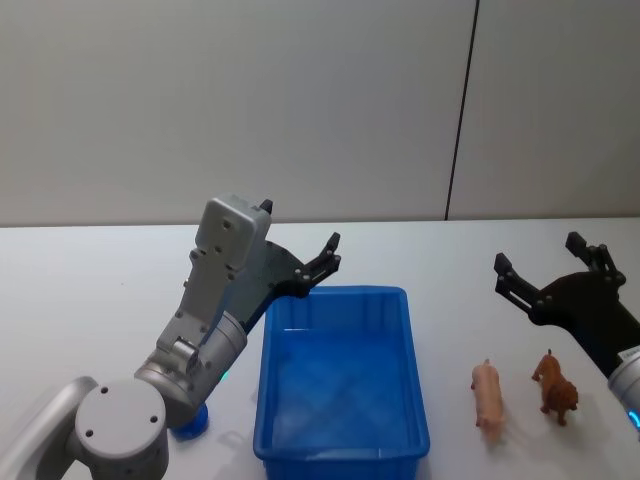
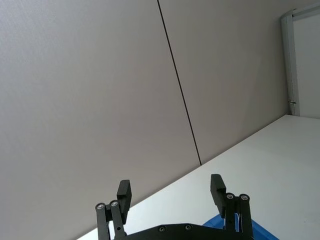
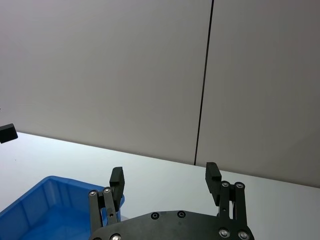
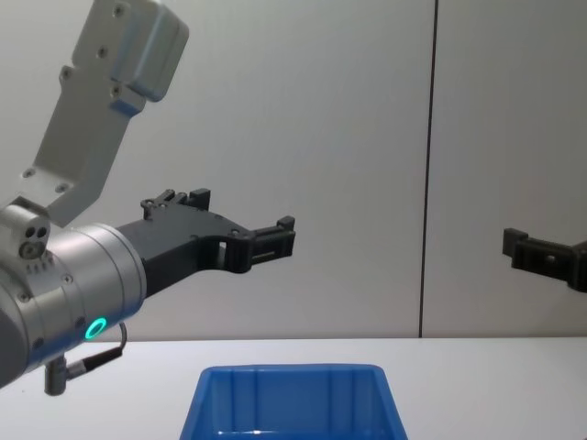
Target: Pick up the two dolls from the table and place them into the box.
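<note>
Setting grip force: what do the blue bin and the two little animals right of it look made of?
The blue bin: hard moulded plastic, glossy; its floor reflects light. The pink animal: smooth, matt, probably plastic or rubber. The brown animal: rougher outline, possibly plush; too small to tell.

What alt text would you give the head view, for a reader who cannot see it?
An empty blue bin stands on the white table, with a pink toy and a reddish-brown toy to its right. The open right gripper hangs near those toys; the open left gripper is by the bin's far left corner.
</note>
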Available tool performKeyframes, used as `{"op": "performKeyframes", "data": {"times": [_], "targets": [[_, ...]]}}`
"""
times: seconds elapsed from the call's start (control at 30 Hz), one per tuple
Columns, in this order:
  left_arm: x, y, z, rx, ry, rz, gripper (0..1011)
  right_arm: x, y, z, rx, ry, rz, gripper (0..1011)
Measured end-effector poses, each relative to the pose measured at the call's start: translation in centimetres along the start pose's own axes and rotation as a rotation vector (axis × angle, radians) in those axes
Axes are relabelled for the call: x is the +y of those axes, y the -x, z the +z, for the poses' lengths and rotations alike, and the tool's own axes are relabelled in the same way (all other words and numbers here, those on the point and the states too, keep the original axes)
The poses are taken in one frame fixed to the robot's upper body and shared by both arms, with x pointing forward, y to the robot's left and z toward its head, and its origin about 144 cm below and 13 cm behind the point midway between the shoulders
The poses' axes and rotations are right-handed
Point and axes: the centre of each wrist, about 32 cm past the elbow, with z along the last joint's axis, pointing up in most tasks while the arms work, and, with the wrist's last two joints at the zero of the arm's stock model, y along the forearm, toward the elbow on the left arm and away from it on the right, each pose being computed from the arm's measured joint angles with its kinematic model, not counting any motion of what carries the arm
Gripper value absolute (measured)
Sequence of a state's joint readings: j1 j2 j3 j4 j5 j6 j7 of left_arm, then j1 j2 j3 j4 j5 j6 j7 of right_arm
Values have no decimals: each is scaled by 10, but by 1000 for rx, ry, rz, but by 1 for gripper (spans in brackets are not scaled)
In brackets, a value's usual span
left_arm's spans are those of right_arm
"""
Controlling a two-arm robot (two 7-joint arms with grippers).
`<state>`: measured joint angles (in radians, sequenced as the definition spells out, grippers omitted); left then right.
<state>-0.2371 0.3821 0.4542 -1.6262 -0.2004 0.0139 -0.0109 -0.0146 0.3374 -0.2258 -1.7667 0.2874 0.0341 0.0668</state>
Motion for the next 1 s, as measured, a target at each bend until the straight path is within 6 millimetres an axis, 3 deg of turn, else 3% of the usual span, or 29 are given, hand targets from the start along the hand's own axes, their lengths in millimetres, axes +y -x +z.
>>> {"op": "performKeyframes", "data": {"times": [0.7,1.0], "targets": [[0,0,0,0,0,0,1003,0,-1,0,-1,1,2,1001],[0,0,0,0,0,0,1003,-3,-10,-7,-30,36,19,1001]]}}
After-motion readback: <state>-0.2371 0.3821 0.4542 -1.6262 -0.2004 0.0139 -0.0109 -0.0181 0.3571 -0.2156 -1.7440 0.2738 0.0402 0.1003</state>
